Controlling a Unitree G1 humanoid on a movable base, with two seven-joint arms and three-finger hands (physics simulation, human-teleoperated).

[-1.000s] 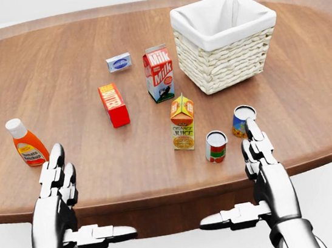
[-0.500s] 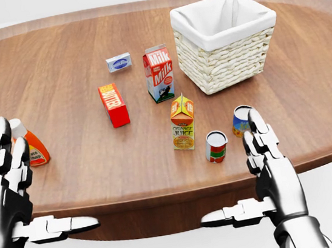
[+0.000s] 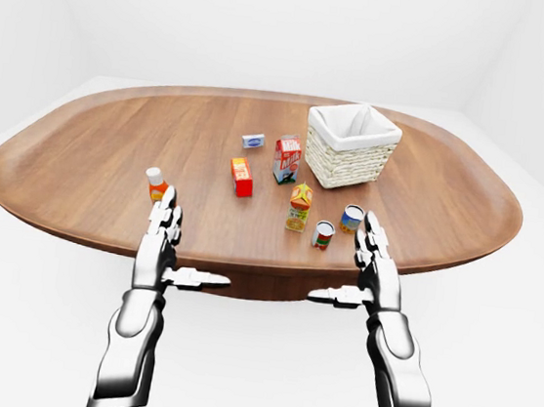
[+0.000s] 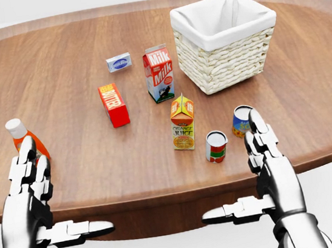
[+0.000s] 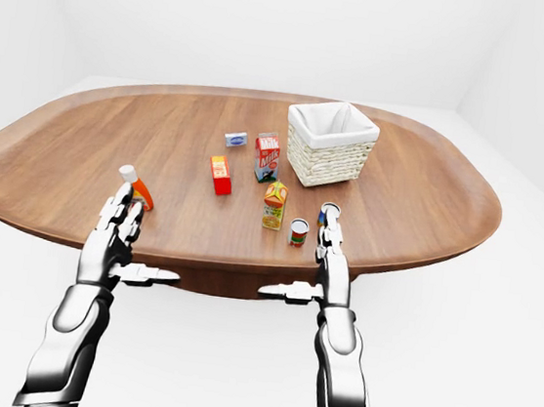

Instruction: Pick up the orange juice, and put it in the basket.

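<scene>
Compared with half a second ago, the left hand [image 4: 26,200] has moved to the right in the head view and no longer reaches the picture's left edge. The right hand [image 4: 270,168] is almost where it was. Both hands are empty, with fingers straight and spread and thumbs pointing inward, at the table's [image 4: 76,93] near edge.

The orange juice [image 4: 182,122] stands upright on the table, just below the milk carton [image 4: 159,74] and lower left of the basket [image 4: 226,39]. Its label reads "ORANGE JUICE". The milk carton shows "Milk" twice.

The red box [image 4: 113,105] left of the milk carton has white writing that I cannot read. The small blue-and-white box [image 4: 119,62] above it is also too small to read. The left fingers partly hide the bottle [image 4: 22,138]. The right fingertips cover part of one can [image 4: 240,120]; the other can [image 4: 216,147], right of the juice, is fully seen.
</scene>
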